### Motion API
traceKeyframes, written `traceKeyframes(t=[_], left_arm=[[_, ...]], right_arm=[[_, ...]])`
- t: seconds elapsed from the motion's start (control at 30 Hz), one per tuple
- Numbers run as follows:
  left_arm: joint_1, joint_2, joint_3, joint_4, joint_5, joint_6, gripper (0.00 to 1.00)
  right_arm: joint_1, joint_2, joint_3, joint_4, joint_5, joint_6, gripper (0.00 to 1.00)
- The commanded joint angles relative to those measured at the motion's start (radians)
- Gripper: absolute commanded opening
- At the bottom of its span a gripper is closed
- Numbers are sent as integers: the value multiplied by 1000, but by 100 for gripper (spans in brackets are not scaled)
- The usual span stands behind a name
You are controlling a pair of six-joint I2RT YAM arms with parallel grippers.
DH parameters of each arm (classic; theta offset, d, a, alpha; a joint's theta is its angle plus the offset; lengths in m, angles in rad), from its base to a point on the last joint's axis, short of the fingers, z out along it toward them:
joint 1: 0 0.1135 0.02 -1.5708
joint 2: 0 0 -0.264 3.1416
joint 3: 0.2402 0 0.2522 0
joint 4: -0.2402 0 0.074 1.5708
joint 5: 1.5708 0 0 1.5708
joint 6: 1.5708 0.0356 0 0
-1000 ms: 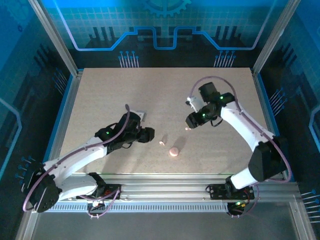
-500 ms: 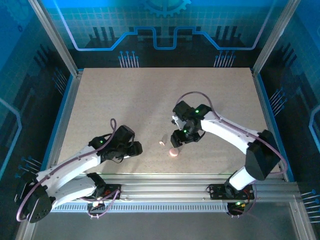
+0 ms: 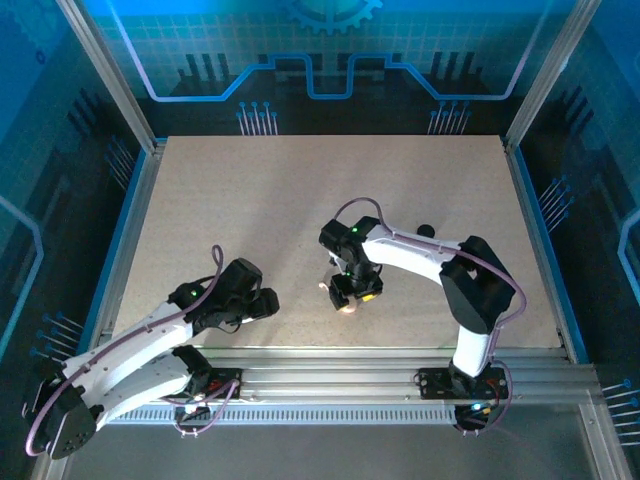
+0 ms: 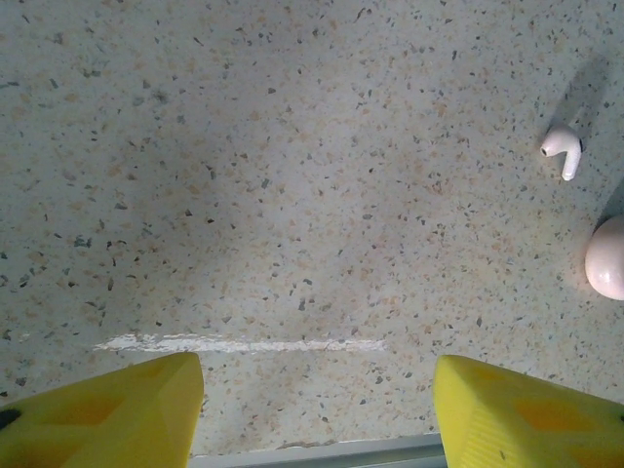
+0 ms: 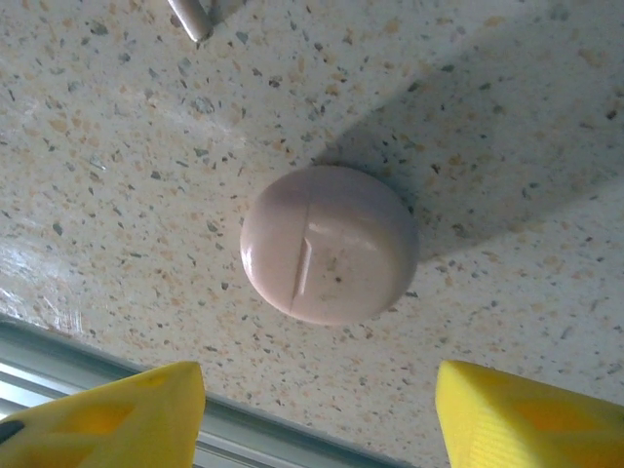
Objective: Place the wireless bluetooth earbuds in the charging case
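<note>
Right hand (image 5: pixel 312 395): fingers spread wide, empty, poised above the closed pink charging case (image 5: pixel 330 244), which sits centred between them on the tabletop (image 5: pixel 507 127). Pale earbud (image 5: pixel 192 19): just past the case, ahead-left. Left hand (image 4: pixel 317 390): wide, empty, farther from both.

table top (image 4: pixel 292 146): beige, speckled all over with dark, grey and orange flecks
streak (image 4: pixel 239 343): white, thin and broken, across the table top
earbud (image 4: pixel 563 151): white and glossy; the edge of its head looks dark, though it is too small to be sure
charging case (image 5: pixel 330 244): pale pink, plain, with a fine seam line and a lighter notch
left gripper (image 4: pixel 317 419): fingers (image 4: pixel 107 414) bright yellow with orange shading
right gripper (image 5: pixel 317 419): fingers (image 5: pixel 526 414) the same yellow
arms (image 3: pixel 130 345): white shells, black joints, small green lights
cables (image 3: pixel 215 265): dull purple
enclosure walls (image 3: pixel 330 50): blue, with a fine grid and dark circuit-like lines
rails (image 3: pixel 330 365): silver-grey
</note>
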Motion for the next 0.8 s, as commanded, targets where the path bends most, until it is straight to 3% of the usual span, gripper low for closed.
traceKeyframes(t=[0.0, 0.5, 0.77], left_arm=[[7, -15, -16, -7, -19, -7, 64], [10, -19, -26, 16, -20, -1, 64], [10, -17, -31, 49, -14, -3, 63]], right_arm=[[11, 29, 26, -14, -9, 18, 66], [10, 120, 36, 25, -34, -1, 65], [4, 148, 27, 48, -12, -4, 57]])
